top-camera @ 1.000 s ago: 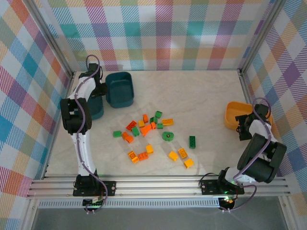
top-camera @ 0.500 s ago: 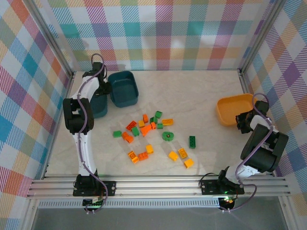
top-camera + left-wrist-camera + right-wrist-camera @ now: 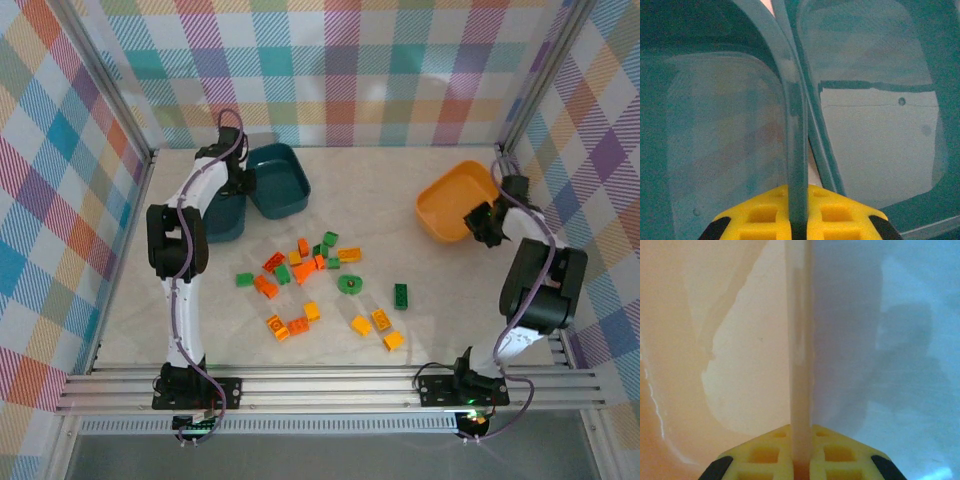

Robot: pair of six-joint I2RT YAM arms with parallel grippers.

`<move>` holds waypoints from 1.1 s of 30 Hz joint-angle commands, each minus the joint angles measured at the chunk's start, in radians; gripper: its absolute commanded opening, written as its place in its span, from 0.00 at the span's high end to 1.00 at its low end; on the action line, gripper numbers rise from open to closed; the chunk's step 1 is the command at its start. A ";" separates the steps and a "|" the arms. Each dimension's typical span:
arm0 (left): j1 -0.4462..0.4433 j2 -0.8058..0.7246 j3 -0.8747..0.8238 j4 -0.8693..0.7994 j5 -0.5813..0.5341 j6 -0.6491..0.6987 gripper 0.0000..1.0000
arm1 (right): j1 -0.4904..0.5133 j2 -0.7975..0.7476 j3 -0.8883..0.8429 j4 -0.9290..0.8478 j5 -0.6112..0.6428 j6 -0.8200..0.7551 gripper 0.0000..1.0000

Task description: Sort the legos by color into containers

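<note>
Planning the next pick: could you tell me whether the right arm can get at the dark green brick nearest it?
Probably not yet. Its tool is shut on the wall of the orange tub, so it must let go first. The green brick itself lies in the open, unobstructed.

White-and-black arms (image 3: 178, 310) trailing purple cables (image 3: 241, 140), with yellow latticed gripper fingers (image 3: 760, 220).

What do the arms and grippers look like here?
The left arm and right arm have white links, black joints and a lavender cable running alongside. The fingers are yellow plastic with square recesses, black at the outer corners.
</note>
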 commanded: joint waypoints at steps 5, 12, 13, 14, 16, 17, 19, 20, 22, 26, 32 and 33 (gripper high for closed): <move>-0.012 0.033 0.051 -0.016 0.053 -0.081 1.00 | 0.187 0.191 0.304 -0.209 0.014 -0.261 1.00; -0.035 0.113 0.193 -0.071 0.006 -0.059 1.00 | 0.269 0.317 0.471 -0.285 0.017 -0.322 0.99; -0.036 0.125 0.214 -0.074 0.010 -0.058 1.00 | 0.275 0.326 0.484 -0.292 0.016 -0.325 0.99; -0.041 0.136 0.235 -0.082 0.013 -0.053 1.00 | 0.279 0.334 0.492 -0.295 0.018 -0.326 0.99; -0.057 0.161 0.280 -0.101 0.004 -0.030 1.00 | 0.281 0.343 0.502 -0.299 0.024 -0.325 1.00; -0.066 0.168 0.291 -0.102 0.001 -0.017 1.00 | 0.282 0.344 0.504 -0.300 0.024 -0.327 1.00; -0.089 0.177 0.297 -0.096 -0.010 0.006 1.00 | 0.284 0.349 0.515 -0.315 0.033 -0.338 1.00; -0.099 0.178 0.297 -0.092 -0.008 0.017 1.00 | 0.285 0.351 0.523 -0.321 0.036 -0.345 1.00; -0.113 0.183 0.298 -0.086 0.006 0.024 1.00 | 0.287 0.354 0.536 -0.337 0.039 -0.358 1.00; -0.138 0.189 0.295 -0.090 0.036 0.029 1.00 | 0.291 0.364 0.560 -0.366 0.029 -0.388 0.99; -0.143 0.184 0.285 -0.115 -0.005 -0.021 0.77 | 0.299 0.395 0.600 -0.400 0.018 -0.425 0.96; -0.142 0.180 0.286 -0.120 -0.011 -0.039 0.68 | 0.299 0.403 0.608 -0.401 0.014 -0.425 0.96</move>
